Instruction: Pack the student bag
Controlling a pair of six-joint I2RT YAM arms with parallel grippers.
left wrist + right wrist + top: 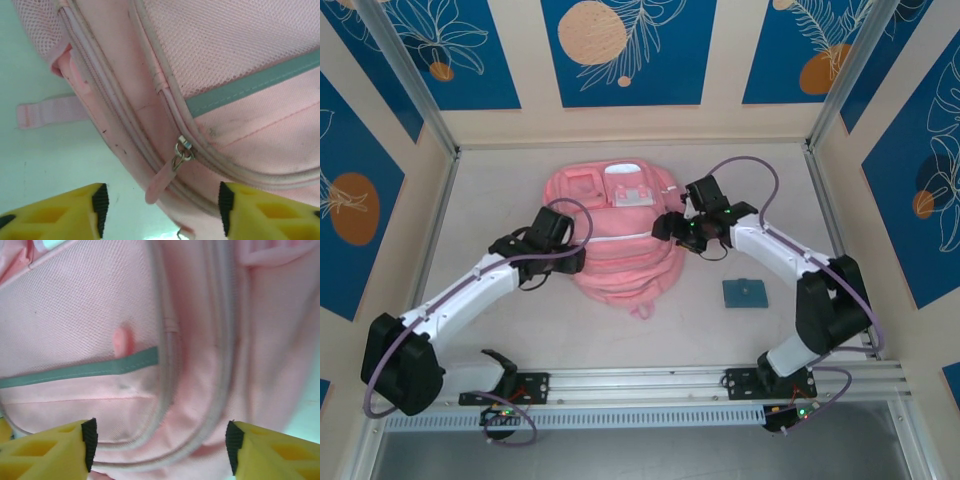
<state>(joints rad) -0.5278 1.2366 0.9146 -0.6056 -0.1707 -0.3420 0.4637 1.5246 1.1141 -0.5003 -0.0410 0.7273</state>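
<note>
top: pink bag (620, 255) between left gripper (563, 235) and right gripper (672, 226), bare table (510, 180) outside both, teal case (745, 293) behind right | left wrist: jaws wide, metal zipper pull (182, 152) just ahead (untouched), mesh above | right wrist: jaws wide, curved zip seams, grey stripe (75, 371) ahead

Pink student bag (620, 262): mesh weave on panels, pale whitish-pink zipper trim, one grey-teal stripe (250, 85) across the front. Zipper pull (182, 152) is silver metal with a pink tab. My left gripper (161, 207) and my right gripper (160, 442): yellow fingers, black pads (100, 207). My arms (470, 295): white links, black joints, purple cables (760, 180). Small case (745, 293) is teal-blue. Table (520, 335) is pale grey. Walls (525, 60) are beige, with deep blue panels (660, 70) carrying white line-drawn leaves and orange and peach circles.
</note>
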